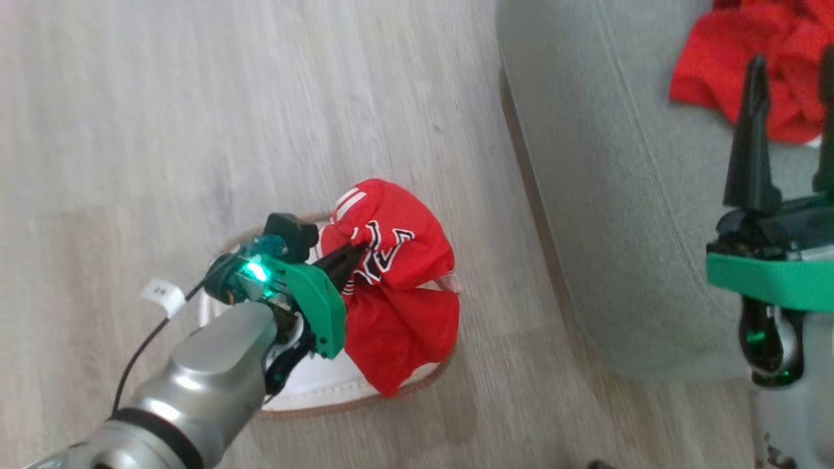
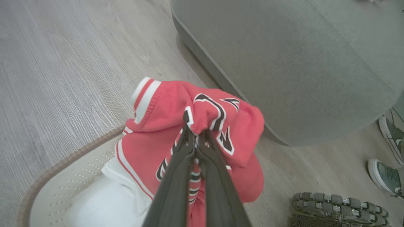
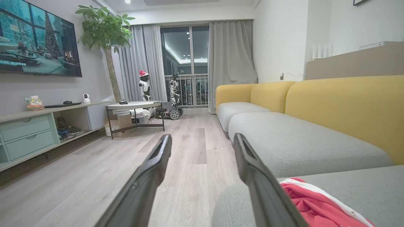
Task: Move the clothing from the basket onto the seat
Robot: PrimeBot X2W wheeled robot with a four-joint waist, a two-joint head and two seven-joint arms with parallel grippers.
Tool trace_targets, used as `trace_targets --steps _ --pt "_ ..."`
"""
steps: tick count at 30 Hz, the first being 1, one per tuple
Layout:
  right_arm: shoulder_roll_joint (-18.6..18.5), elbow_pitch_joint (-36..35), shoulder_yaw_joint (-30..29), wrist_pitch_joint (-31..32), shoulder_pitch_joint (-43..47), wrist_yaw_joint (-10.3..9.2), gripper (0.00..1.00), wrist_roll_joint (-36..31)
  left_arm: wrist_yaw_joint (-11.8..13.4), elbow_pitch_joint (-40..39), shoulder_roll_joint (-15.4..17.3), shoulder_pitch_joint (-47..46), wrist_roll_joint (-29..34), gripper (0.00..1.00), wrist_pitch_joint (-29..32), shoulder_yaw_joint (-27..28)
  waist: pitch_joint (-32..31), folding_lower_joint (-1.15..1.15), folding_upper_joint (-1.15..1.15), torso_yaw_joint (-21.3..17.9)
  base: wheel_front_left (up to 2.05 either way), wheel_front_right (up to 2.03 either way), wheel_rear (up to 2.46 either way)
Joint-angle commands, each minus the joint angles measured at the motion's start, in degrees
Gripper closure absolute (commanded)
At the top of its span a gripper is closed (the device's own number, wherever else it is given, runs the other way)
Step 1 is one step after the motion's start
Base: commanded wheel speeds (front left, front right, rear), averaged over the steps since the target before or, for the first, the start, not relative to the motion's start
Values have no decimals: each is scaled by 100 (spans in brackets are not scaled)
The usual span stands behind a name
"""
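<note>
Gripping a bunched red jersey point(image 1: 404, 221) over the basket point(image 1: 313, 385) in my clamped left gripper point(image 1: 355, 251), right gripper point(image 1: 791, 71) spread empty above the seat point(image 1: 586, 195) at two o'clock, I fear its hanging tail snagging and toppling that basket.
</note>
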Motion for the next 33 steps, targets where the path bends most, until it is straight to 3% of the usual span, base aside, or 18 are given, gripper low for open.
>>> trace_targets --steps 1,7,15,27,33 --pt "-129 -145 109 -27 39 -1 0 46 6 -159 91 -20 -52 100 -113 125 -426 0 -1 259 0 0 0" --pt "-257 20 182 -24 353 -1 0 133 63 -655 153 134 -9 100 -298 271 -1035 0 -1 464 0 0 0" --pt "-311 137 350 18 774 -1 0 257 489 -1892 432 124 244 100 -346 626 -1596 0 -1 715 0 0 0" --pt "-332 276 767 63 1145 -1 0 373 1047 -3755 929 -373 276 100 -36 1048 -1926 0 -1 922 0 0 0" --pt "-349 302 1025 59 1191 -1 0 414 1220 -4128 994 -681 313 100 114 1185 -1945 0 -1 936 0 0 0"
